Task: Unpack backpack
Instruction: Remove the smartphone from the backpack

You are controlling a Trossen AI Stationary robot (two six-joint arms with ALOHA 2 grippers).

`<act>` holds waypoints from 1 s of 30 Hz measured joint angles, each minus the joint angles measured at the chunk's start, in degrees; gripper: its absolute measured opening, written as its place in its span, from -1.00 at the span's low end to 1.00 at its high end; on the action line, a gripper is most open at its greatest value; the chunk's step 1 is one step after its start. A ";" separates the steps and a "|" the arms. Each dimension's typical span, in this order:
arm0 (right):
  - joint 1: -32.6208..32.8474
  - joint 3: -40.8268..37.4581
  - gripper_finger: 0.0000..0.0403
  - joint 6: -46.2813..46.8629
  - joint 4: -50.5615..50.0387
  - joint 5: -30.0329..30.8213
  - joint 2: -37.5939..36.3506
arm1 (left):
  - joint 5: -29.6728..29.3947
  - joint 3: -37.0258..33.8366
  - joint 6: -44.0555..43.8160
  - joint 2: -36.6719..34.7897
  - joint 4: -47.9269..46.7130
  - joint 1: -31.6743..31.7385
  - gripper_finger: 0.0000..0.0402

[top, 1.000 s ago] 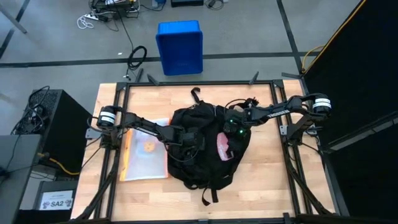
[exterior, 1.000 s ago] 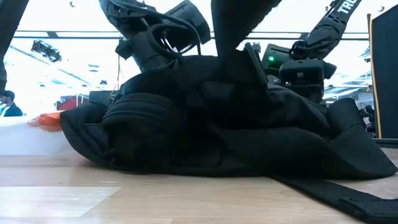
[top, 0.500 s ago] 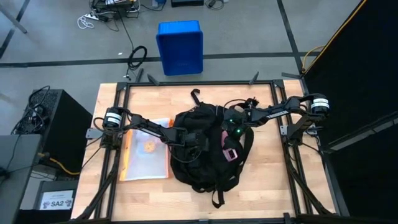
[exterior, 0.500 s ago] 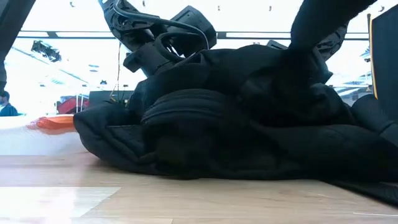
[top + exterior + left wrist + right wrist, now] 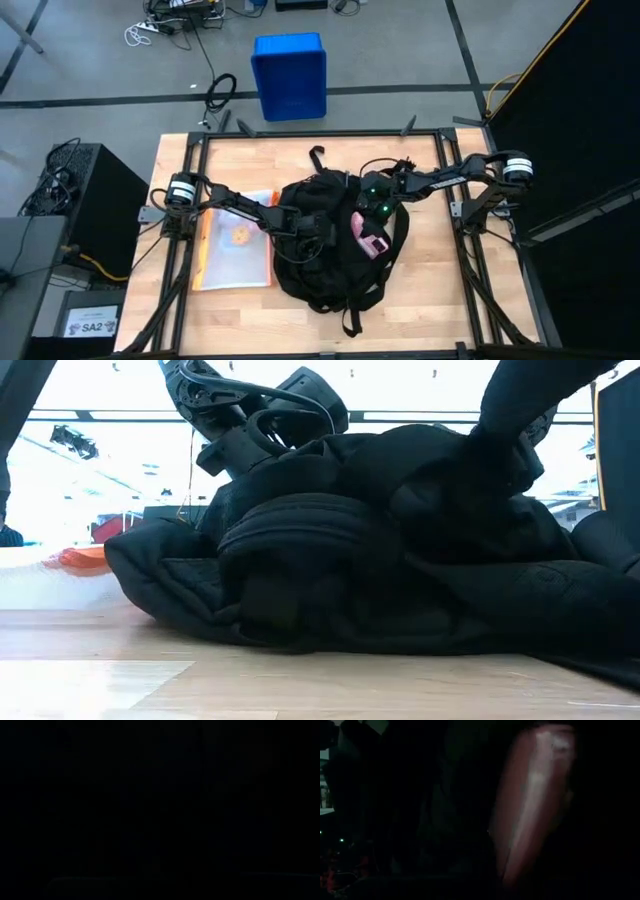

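From my station I saw the large black soft fabric backpack [image 5: 325, 245] lying slumped in the middle of the wooden table [image 5: 430, 310], its long axis running from the far edge toward the near edge, with a carry loop pointing to the far side and a loose strap trailing toward the near edge; in the low view it filled most of the frame as a dark heap [image 5: 380, 570]; the left gripper [image 5: 303, 226] was buried in the bag's left side, its fingers closed, though I could not make out what fabric, if any, they pinched, and its wrist camera gave me only blackness; the right gripper [image 5: 371, 233] sat at the bag's opening on the right side, fingers drawn together, right at a pink flat object [image 5: 362, 234] showing in the opening; the right wrist view showed that pink surface [image 5: 535, 795] close up, but I could not tell whether it was truly gripped; a clear plastic sleeve with orange edging [image 5: 235, 250] lay on the table left of the bag; a blue plastic crate [image 5: 290, 75] stood on the floor beyond the table.
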 joint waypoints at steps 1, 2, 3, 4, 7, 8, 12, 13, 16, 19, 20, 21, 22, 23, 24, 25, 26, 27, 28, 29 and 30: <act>0.00 0.20 -0.96 -0.56 -1.16 0.46 -1.14 | 0.02 0.00 -0.21 0.00 -0.02 0.00 -1.00; 0.00 0.62 -0.96 -1.25 -2.89 0.97 -2.52 | 0.02 0.00 -0.23 0.00 -0.04 0.00 -1.00; 0.02 1.05 -0.96 -1.78 -4.77 1.69 -4.14 | 0.00 0.00 -0.23 0.00 -0.04 -0.02 -1.00; 0.02 1.55 -0.97 -2.42 -6.60 2.57 -5.94 | -0.02 0.00 -0.27 0.00 -0.08 -0.10 -1.00; 0.04 3.09 -0.97 -4.39 -11.77 5.33 -12.03 | -0.05 0.00 -0.25 0.00 -0.17 -0.13 -1.00; 0.04 3.56 -0.98 -4.48 -13.37 6.46 -14.28 | -0.06 0.00 -0.23 0.00 -0.08 -0.14 -1.00; 0.02 4.26 -0.98 -4.22 -16.37 10.85 -22.41 | -0.07 -0.02 -0.23 0.02 0.07 -0.14 -1.00; 0.02 4.51 -0.98 -4.23 -16.43 11.94 -24.26 | -0.09 0.00 -0.23 0.02 0.09 -0.14 -1.00; -0.01 4.63 -0.98 -4.92 -16.37 15.81 -28.68 | -0.09 -0.02 -0.21 0.02 0.20 -0.13 -1.00; -0.47 4.63 -0.98 -6.51 -16.16 19.26 -31.35 | -0.07 -0.02 -0.21 0.02 0.26 -0.13 -1.00; -0.81 4.63 -0.98 -6.67 -15.48 19.49 -31.97 | -0.07 -0.02 -0.21 0.02 0.26 -0.13 -1.00; -1.14 4.63 -0.98 -6.96 -14.45 19.50 -32.31 | -0.07 -0.02 -0.23 0.02 0.30 -0.13 -1.00; -1.47 4.63 -0.98 -7.18 -13.22 19.51 -32.51 | -0.07 -0.02 -0.21 0.02 0.34 -0.13 -1.00; -1.62 4.61 -0.98 -7.39 -11.58 19.51 -32.65 | -0.07 -0.02 -0.21 0.02 0.37 -0.13 -1.00; -1.81 4.61 -0.98 -7.62 -9.49 19.54 -32.67 | -0.07 -0.02 -0.21 0.02 0.38 -0.13 -1.00; -2.03 4.61 -0.98 -8.07 -7.05 19.64 -32.67 | -0.06 -0.02 -0.21 0.02 0.45 -0.13 -1.00; -2.20 4.61 -0.98 -8.68 -4.81 20.11 -32.59 | -0.07 -0.03 -0.19 0.02 0.64 -0.13 -1.00; -2.35 4.61 -0.98 -9.43 -2.71 20.99 -32.35 | -0.07 -0.05 -0.05 0.02 0.85 -0.13 -1.00; -2.56 4.61 -0.98 -10.62 -0.58 22.46 -31.98 | -0.06 -0.07 0.14 0.02 1.06 -0.13 -1.00; -2.79 4.61 -0.98 -12.09 1.58 24.10 -31.53 | 0.03 -0.07 0.55 0.03 1.54 -0.13 -1.00; -3.07 4.61 -0.98 -13.84 3.57 25.89 -30.98 | 0.31 -0.07 0.93 0.07 2.19 -0.13 -1.00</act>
